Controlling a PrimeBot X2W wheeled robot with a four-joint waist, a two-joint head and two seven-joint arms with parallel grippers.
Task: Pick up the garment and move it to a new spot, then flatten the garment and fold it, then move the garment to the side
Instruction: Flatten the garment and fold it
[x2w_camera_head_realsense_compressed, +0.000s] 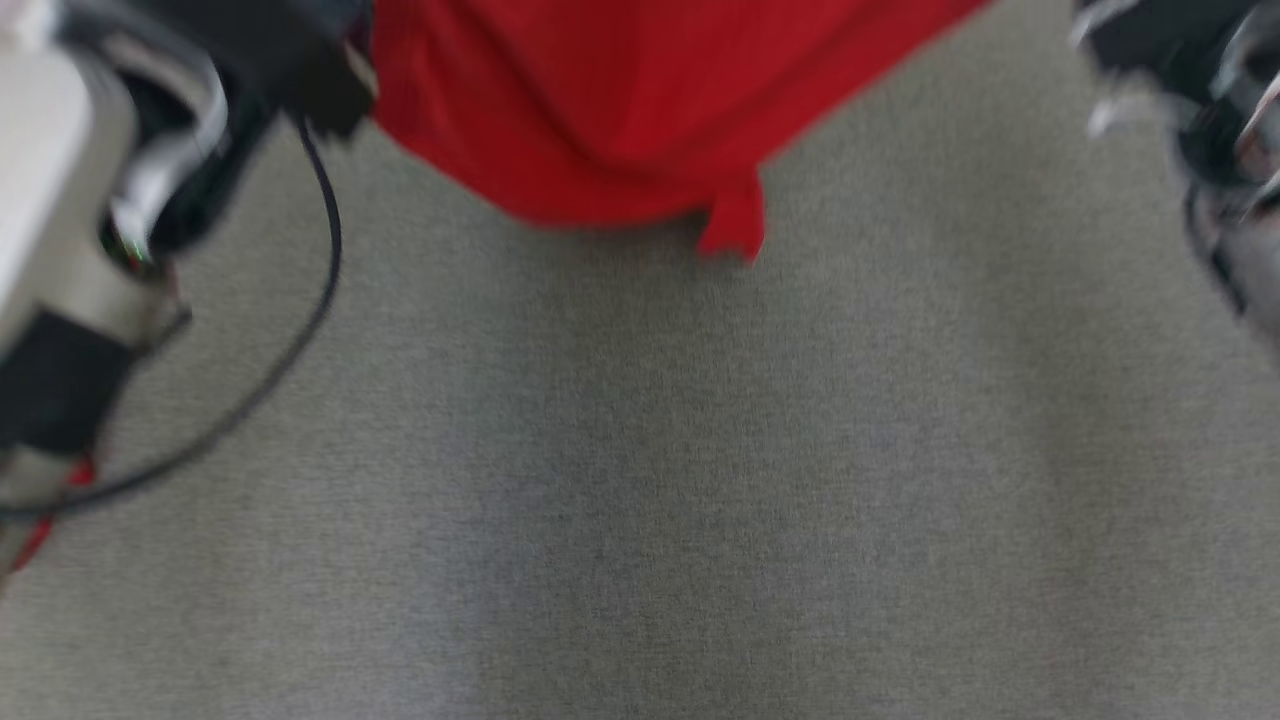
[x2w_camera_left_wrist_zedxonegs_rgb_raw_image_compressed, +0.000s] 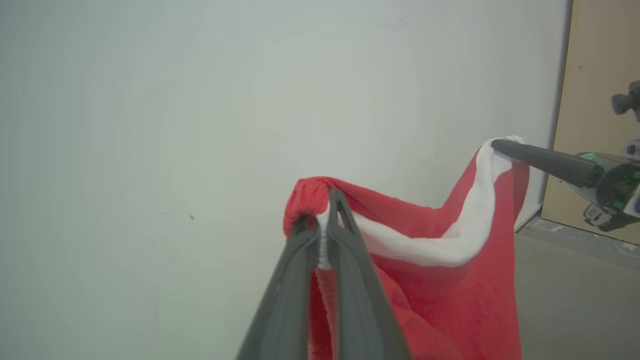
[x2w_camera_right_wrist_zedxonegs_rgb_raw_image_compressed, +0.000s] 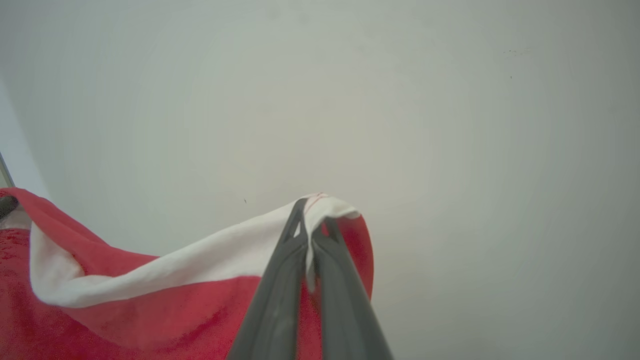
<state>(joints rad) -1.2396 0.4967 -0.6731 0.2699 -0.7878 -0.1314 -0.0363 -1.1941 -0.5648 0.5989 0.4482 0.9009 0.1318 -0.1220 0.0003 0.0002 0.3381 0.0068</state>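
Red garment (x2w_camera_head_realsense_compressed: 620, 100), white-banded, held aloft by both grippers.
Left gripper (x2w_camera_left_wrist_zedxonegs_rgb_raw_image_compressed: 320, 212) clamped on bunched edge; garment top cut off at head view's upper centre, blurred, above grey table top; right gripper (x2w_camera_right_wrist_zedxonegs_rgb_raw_image_compressed: 314, 215) clamped on white band.

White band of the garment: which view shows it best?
Left wrist view: the white band runs whole, end to end. Right wrist view has its far end at the edge; head view shows blurred red garment.
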